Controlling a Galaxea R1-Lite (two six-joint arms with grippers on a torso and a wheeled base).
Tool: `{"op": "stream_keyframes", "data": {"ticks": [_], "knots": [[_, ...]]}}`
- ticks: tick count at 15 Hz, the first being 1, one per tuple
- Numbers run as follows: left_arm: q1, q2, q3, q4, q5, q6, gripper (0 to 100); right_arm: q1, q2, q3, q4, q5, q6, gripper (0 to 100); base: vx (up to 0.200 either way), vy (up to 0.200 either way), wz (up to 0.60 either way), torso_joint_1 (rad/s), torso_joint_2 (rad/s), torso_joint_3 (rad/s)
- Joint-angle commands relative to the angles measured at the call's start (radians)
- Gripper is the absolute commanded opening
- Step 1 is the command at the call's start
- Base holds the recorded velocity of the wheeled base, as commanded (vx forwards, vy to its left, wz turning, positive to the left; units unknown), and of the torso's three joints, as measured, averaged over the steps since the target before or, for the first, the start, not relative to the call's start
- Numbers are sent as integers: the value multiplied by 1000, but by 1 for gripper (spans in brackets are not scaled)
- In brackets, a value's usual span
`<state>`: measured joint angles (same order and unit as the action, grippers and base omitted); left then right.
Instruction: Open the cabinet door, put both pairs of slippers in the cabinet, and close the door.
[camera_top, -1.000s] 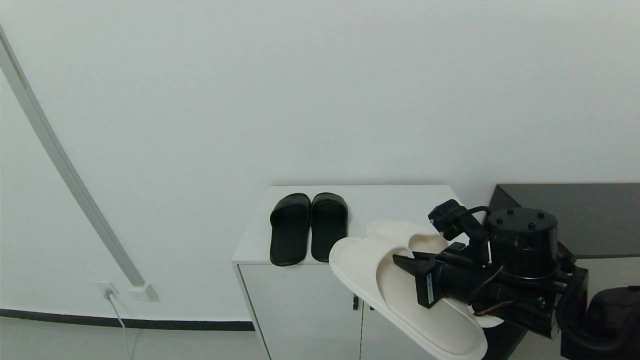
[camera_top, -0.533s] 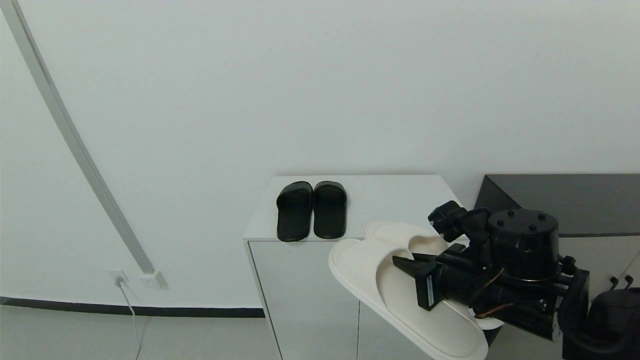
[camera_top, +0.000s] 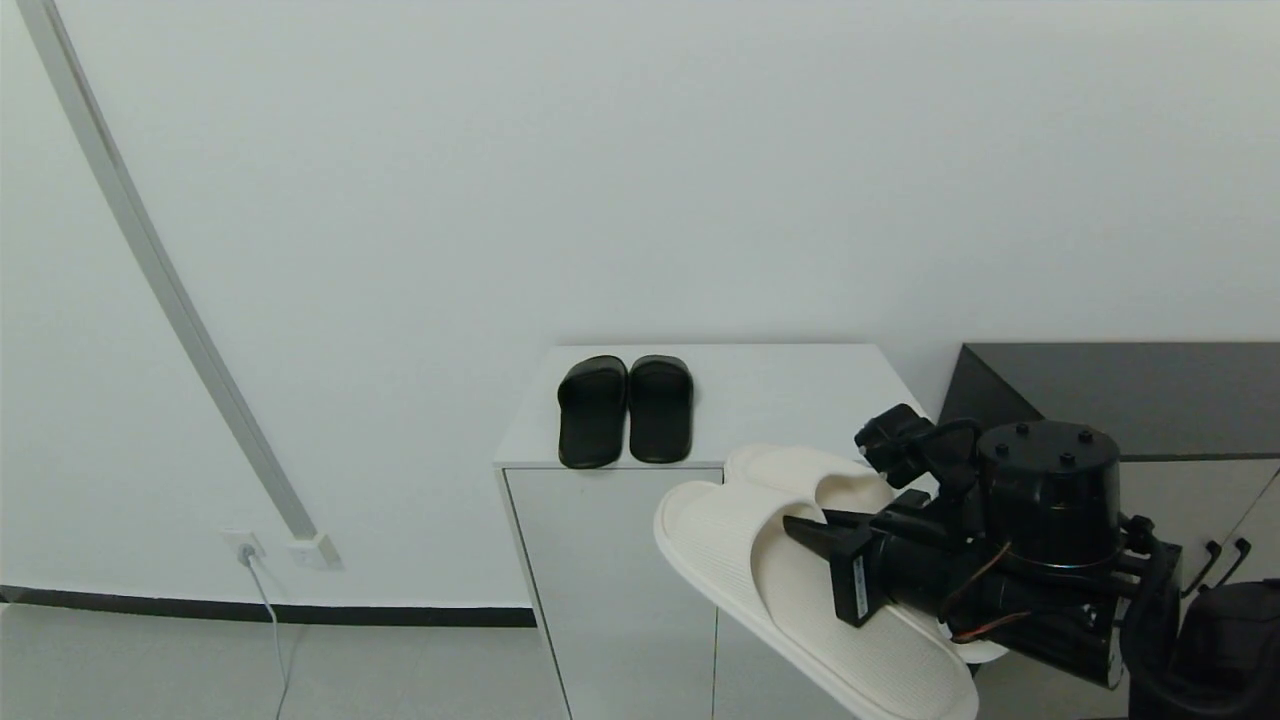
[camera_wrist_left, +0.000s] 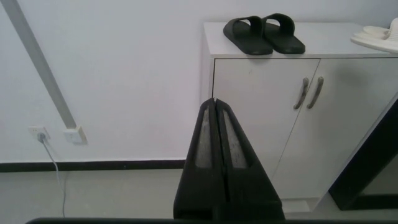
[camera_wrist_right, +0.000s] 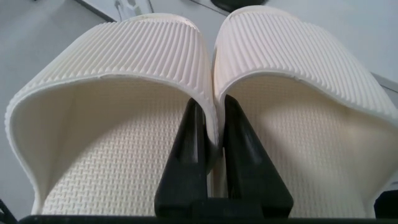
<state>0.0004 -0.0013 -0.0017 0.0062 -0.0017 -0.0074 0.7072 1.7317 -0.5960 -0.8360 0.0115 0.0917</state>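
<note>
White slippers (camera_wrist_right: 124, 93): both of the pair held off the ground, side by side, soles down, toes pointing away to the left. They are on the near side of the cabinet (camera_top: 620, 560), before its right half, tilted.
Right gripper (camera_wrist_right: 211, 118): pinching the two slippers together, one finger inside each strap, the touching inner strap edges squeezed between them.
Black slippers (camera_top: 625, 408): pair side by side, touching, flat on the cabinet top (camera_top: 780, 390), left of its middle, ends at the near edge.
Cabinet: white, two doors, both closed. Two upright handles (camera_wrist_left: 309, 93) just beside each other at the centre seam.
Left gripper (camera_wrist_left: 215, 109): fingers pressed together, nothing between them. Low, well apart from the cabinet, to its left on the near side.
Surroundings: dark countertop (camera_top: 1110, 400) right of the cabinet. White wall behind. Wall socket (camera_top: 243, 547) with a cable, low on the left. Grey conduit (camera_top: 170, 290) running down to a box beside the socket.
</note>
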Motion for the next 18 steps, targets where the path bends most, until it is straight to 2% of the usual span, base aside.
{"op": "stream_keyframes", "data": {"ticks": [1,13,18], "knots": [[1,1,0,0,0,0,0,-3,3,1,0,1,0,0,0,0,0,0,0,0],[1,1,0,0,2,0,0,-14,9,24,0,7,-20,0,0,0,0,0,0,0],[1,1,0,0,2,3,0,-14,6,38,-2,7,-20,0,0,0,0,-128,303,168]]}}
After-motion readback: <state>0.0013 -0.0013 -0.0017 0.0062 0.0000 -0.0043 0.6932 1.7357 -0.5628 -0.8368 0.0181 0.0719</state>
